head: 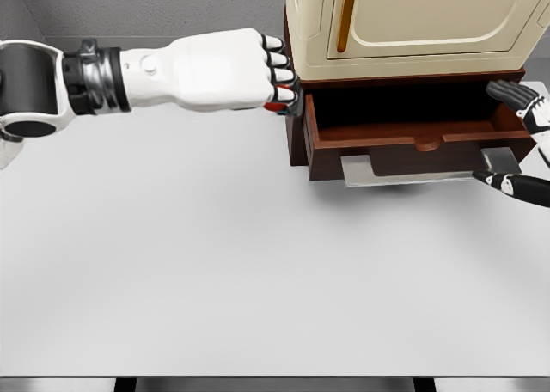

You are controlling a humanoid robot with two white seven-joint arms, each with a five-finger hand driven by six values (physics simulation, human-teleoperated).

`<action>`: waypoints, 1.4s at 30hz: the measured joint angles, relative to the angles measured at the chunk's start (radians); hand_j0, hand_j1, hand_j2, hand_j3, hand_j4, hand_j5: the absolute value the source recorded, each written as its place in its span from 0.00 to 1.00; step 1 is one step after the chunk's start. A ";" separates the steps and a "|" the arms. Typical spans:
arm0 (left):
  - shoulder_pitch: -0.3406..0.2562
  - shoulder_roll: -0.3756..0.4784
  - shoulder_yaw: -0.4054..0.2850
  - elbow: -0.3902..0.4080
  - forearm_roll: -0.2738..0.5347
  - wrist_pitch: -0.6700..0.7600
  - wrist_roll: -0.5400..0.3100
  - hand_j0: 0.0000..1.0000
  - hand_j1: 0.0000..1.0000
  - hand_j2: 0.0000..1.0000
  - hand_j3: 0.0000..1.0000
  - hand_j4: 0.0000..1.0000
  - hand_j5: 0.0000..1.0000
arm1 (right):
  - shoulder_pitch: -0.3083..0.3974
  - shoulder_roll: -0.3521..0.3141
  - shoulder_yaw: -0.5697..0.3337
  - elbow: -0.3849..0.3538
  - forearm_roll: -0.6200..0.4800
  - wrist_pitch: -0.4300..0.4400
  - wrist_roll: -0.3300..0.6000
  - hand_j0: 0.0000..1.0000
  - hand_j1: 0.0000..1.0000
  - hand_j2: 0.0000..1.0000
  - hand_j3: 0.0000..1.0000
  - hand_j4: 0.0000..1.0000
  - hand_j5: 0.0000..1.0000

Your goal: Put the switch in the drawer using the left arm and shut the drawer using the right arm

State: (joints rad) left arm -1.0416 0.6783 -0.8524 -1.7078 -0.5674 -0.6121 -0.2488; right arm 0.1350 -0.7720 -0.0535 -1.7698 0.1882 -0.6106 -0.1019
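- Left hand (277,74), white with black finger joints, reaches in from the left edge on a long white arm with a black and grey wrist; its fingers are curled tight around a small red and blue switch (277,107), of which only a sliver shows under the fingertips.
- Wide pale grey table (215,263) fills most of the view, and the clenched fist casts a soft shadow on it.
- Cream, rounded-panel cabinet (412,18) stands at the upper right on a dark brown base, with a slim brass-coloured vertical handle on its door.
- Dark reddish-brown wooden drawer (412,138) is pulled out of that base, its inside in shadow; a flat grey handle runs below its front panel.
- Held switch hangs just beside the drawer's left rear corner, outside the compartment.
- Right hand (522,143) shows only partly at the right edge, its black-tipped fingers spread and holding nothing, one group near the drawer's right rear corner and another just beside the grey handle's right end.
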 measured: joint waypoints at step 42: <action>-0.160 -0.207 0.000 0.093 -0.002 0.000 -0.001 0.52 0.52 0.52 0.52 0.52 0.52 | 0.003 -0.002 -0.006 0.000 0.000 0.000 0.000 1.00 1.00 1.00 1.00 1.00 1.00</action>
State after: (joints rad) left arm -1.2011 0.4717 -0.8524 -1.6149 -0.5696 -0.6121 -0.2502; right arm 0.1381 -0.7735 -0.0590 -1.7698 0.1880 -0.6106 -0.1022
